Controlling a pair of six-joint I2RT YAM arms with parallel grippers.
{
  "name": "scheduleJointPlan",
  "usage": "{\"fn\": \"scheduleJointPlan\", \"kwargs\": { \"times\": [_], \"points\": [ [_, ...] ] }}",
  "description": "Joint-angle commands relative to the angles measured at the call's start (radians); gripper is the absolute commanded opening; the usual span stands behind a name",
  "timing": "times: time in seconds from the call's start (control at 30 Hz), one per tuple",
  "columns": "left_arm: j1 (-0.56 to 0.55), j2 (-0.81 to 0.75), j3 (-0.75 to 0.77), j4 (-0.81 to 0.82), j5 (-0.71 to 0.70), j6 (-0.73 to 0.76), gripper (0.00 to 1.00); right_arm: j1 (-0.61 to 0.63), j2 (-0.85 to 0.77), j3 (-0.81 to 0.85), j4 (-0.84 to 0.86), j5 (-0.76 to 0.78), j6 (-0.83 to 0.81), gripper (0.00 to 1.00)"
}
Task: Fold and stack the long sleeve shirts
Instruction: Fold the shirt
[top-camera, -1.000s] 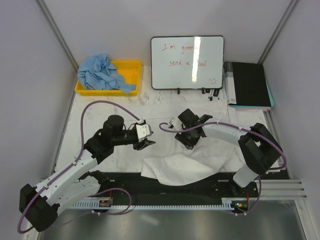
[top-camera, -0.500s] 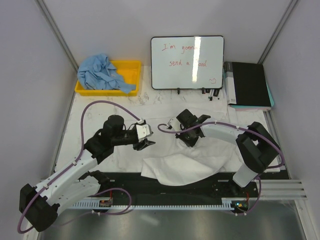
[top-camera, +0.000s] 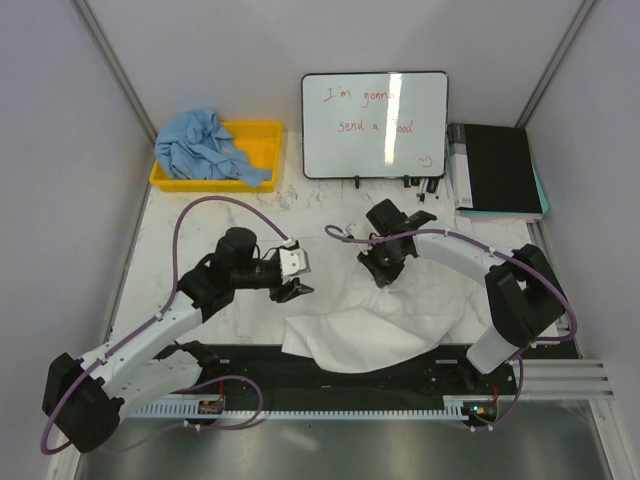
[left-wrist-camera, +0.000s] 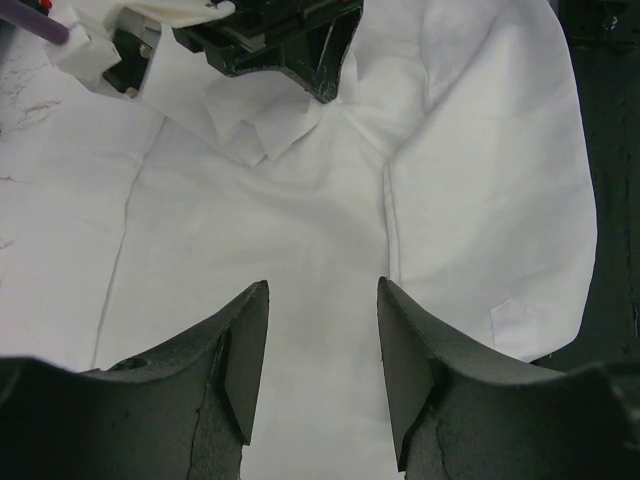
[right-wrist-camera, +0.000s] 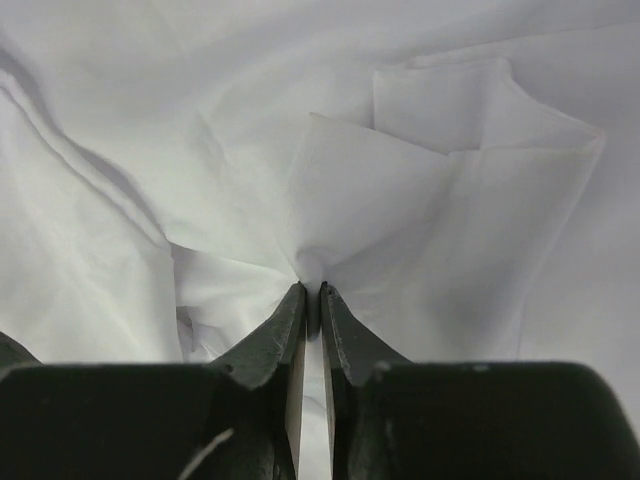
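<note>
The white long sleeve shirt (top-camera: 380, 325) lies wrinkled across the middle of the table, its lower fold hanging over the black front strip. My right gripper (top-camera: 383, 273) is shut on a pinch of its cloth (right-wrist-camera: 312, 290), which puckers around the fingertips. To its left, my left gripper (top-camera: 297, 290) hovers open above the flat white cloth (left-wrist-camera: 320, 330) with nothing between its fingers. The light blue long sleeve shirt (top-camera: 200, 145) sits bunched in the yellow bin at the back left.
The yellow bin (top-camera: 262, 140) stands at the back left. A whiteboard (top-camera: 375, 125) with red writing is propped at the back centre. A black binder (top-camera: 495, 170) lies at the back right. Grey walls close both sides.
My right gripper has shut on the white shirt and shifted slightly toward the back right, drawing the cloth up. The left gripper has lowered a little.
</note>
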Motion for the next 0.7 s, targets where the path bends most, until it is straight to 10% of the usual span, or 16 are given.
{"fn": "scheduleJointPlan", "kwargs": {
  "times": [0.0, 0.4, 0.67],
  "points": [
    [0.006, 0.012, 0.030, 0.032, 0.033, 0.048, 0.55, -0.054, 0.004, 0.070, -0.051, -0.103, -0.030, 0.18],
    [-0.006, 0.155, 0.047, 0.188, 0.076, 0.162, 0.53, -0.186, 0.056, 0.162, -0.201, -0.410, -0.135, 0.00],
    [-0.210, 0.265, 0.038, 0.438, -0.024, 0.357, 0.52, -0.203, 0.079, 0.228, -0.357, -0.599, -0.222, 0.00]
  ]
}}
